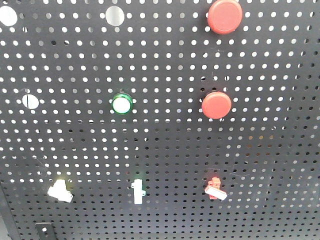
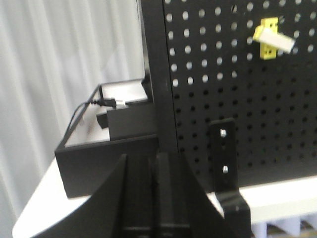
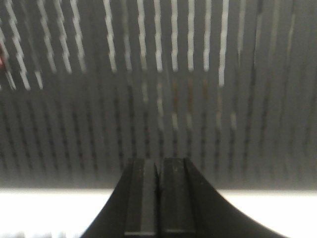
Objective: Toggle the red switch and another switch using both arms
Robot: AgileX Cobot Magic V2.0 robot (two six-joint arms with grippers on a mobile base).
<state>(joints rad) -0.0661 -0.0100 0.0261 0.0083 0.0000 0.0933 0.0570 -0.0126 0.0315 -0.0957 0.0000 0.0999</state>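
We list first the black pegboard (image 1: 165,145), upright and filling the front view. Next, the left gripper (image 2: 155,166), fingers pressed together, empty, low by the board's edge post; then the right gripper (image 3: 159,168), fingers likewise together, empty, facing the blurred board. A black box (image 2: 99,153) sits on the white table (image 2: 34,208) behind the board. Two round red push buttons (image 1: 224,16) (image 1: 216,104) and a green button (image 1: 121,104) sit higher up. In the bottom row, the pale yellow switch (image 1: 60,190) is on the left, a slim green-and-white toggle (image 1: 138,191) in the middle and the red switch (image 1: 215,188) on the right, all untouched.
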